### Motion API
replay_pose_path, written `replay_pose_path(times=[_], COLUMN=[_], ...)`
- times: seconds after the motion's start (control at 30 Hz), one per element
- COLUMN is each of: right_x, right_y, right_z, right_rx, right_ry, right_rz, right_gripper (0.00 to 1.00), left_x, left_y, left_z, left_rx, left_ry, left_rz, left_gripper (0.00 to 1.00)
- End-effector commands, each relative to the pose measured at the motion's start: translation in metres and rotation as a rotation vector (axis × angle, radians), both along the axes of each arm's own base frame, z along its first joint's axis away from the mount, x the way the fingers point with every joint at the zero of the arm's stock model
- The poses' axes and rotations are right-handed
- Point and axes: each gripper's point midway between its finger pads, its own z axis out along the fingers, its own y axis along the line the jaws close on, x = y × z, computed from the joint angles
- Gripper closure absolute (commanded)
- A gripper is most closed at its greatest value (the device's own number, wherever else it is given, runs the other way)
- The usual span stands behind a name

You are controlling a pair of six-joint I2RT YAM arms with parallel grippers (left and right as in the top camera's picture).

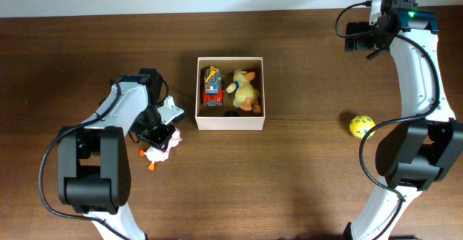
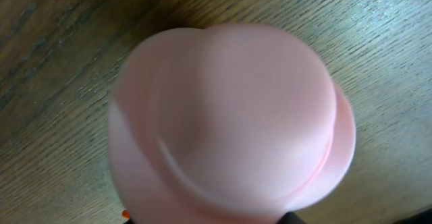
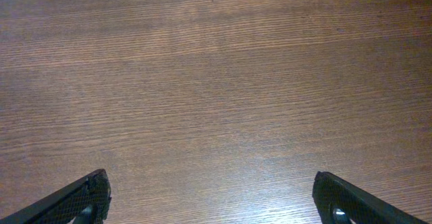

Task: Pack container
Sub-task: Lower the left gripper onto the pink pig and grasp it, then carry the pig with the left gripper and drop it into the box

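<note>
The container (image 1: 230, 123), a shallow square box with pale walls, sits at the table's centre. It holds a red and blue toy truck (image 1: 211, 87) and a yellow plush duck (image 1: 246, 90). Left of the box, my left gripper (image 1: 160, 134) is down on a pink and white toy (image 1: 155, 153) with orange feet, its jaws closed round the toy's top. The pink toy (image 2: 229, 116) fills the left wrist view, blurred, and hides the fingers. My right gripper (image 3: 209, 177) stands wide open over bare wood at the far right, with nothing between its fingers.
A yellow ball (image 1: 362, 126) lies on the table right of the box, near the right arm's base. A small dark object (image 1: 231, 113) shows at the box's front inside edge. The table (image 1: 304, 182) is dark wood.
</note>
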Motion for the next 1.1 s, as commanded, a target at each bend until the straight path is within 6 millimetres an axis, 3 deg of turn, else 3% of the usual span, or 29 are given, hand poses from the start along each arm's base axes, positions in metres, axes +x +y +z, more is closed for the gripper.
replay_pose_path(times=[0.0,0.1,0.3,0.67,0.83,1.07], right_x=[0.003,0.003,0.003,0.003,0.003,0.003], right_y=[-0.002,-0.002,-0.002,-0.002,-0.002,-0.002], right_z=[0.004,0.004,0.004,0.004,0.004,0.004], right_rx=[-0.009,-0.009,-0.009,-0.009,-0.009,-0.009], right_ry=[-0.012,-0.012,-0.012,-0.012,-0.012,-0.012], right_rz=[-0.009,-0.009,-0.009,-0.009,-0.009,-0.009], right_gripper=[0.01,0.01,0.01,0.01,0.01,0.01], left_x=[-0.002,0.004,0.032,0.113,0.138,0.155], left_y=[0.004,0.010,0.008,0.001,-0.019,-0.065], left_z=[-0.001,0.002,0.028,0.143,0.184,0.199], left_rx=[0.018,0.055,0.049,0.021,-0.058,-0.228], left_ry=[0.001,-0.016,-0.089,-0.394,-0.534,-0.633], left_rz=[0.002,0.010,0.015,0.021,0.005,-0.127], left_gripper=[0.84,0.98,0.98,0.98,0.98,0.98])
